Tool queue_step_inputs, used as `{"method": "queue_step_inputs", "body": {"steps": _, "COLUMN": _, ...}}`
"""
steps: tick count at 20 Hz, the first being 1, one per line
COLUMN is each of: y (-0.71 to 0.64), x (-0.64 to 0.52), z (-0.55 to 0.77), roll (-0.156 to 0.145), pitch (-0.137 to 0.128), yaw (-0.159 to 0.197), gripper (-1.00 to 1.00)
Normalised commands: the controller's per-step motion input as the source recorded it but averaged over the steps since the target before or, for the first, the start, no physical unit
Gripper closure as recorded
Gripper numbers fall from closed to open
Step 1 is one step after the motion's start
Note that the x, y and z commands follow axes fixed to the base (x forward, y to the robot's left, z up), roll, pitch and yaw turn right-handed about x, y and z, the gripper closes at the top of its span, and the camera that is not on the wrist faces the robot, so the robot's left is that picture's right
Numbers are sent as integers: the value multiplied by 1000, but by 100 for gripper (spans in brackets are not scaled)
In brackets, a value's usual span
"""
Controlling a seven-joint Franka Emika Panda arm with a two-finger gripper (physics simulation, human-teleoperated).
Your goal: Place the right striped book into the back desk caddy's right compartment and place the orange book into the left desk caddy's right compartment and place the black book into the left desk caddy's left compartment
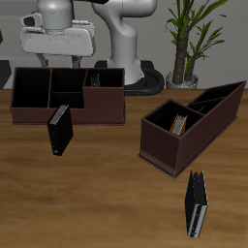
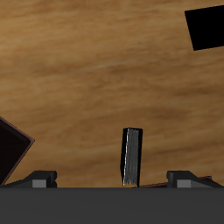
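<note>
Pincer (image 1: 58,50) hung high over the back part of the table, above the rear wall of the dark brown, divided back desk caddy (image 1: 66,108). In the wrist view its two fingertips (image 2: 39,178) stood far apart, so the pincer (image 2: 112,178) was wide open and held nothing. One end compartment of that back caddy held a thin upright book with a pale striped edge (image 1: 94,79); its pattern was too small to read with confidence. Forward of the pincer, just beside the back caddy's front wall, a black upright book (image 1: 60,129) stood on the wooden table (image 1: 107,194). Well off to one side of the pincer and nearer the table's front edge sat the second dark brown caddy, the left desk caddy (image 1: 165,150), turned at an angle. The orange book (image 1: 177,124) stood inside it, in the large square compartment at its near end. Farthest from the pincer, close to the front edge, a second dark book with a grey face (image 1: 196,203) stood upright and alone. The wrist view showed one slim dark book with a grey side (image 2: 131,157) upright on bare wood below the open fingers, apart from them; which of the two standing books it was, I could not tell. A potted green plant (image 1: 184,39) stood at the back.
</note>
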Motion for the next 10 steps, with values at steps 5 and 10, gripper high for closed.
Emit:
{"method": "queue_step_inputs", "body": {"steps": 5, "y": -487, "x": -141, "z": -432, "roll": 110, "pitch": 94, "yaw": 2, "gripper": -100}}
{"method": "queue_step_inputs", "body": {"steps": 10, "y": -148, "x": 66, "z": -258, "roll": 20, "pitch": 28, "yaw": -14, "gripper": -100}}
